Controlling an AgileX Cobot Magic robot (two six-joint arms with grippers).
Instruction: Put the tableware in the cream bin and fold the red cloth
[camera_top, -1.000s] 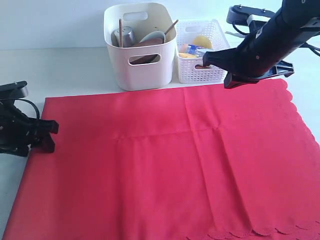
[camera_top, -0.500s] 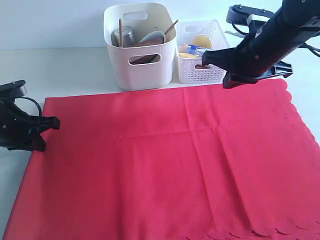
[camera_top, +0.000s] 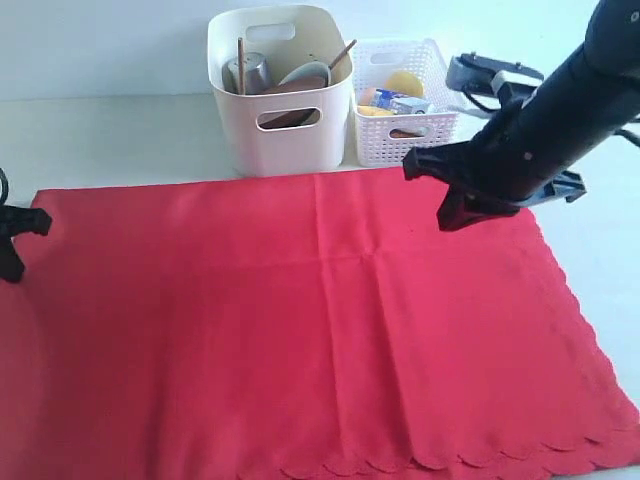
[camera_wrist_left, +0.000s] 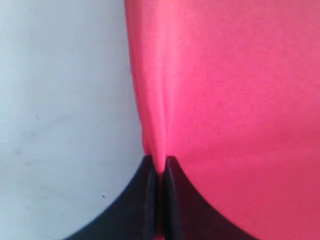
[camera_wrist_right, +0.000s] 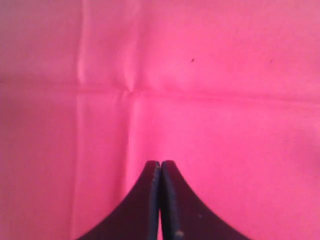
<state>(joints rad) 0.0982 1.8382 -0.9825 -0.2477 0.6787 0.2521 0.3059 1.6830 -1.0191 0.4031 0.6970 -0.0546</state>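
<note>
The red cloth lies spread flat on the white table, creased, with its scalloped edge at the near right. My left gripper is at the cloth's far left edge. In the left wrist view the left gripper is shut on a pinched ridge of red cloth. My right gripper hovers over the cloth's back right part. In the right wrist view the right gripper is shut, nothing shows between its fingers, and red cloth lies beneath. The cream bin stands behind the cloth holding a steel cup, a pale bowl, a brown plate and wooden sticks.
A white lattice basket with a lemon and other food stands right of the cream bin. The bare white table runs behind the cloth at the left and along the right side.
The whole cloth has slid to the left, drawn by the left gripper, which moved left with the edge. The right arm came forward from beside the basket to over the cloth.
</note>
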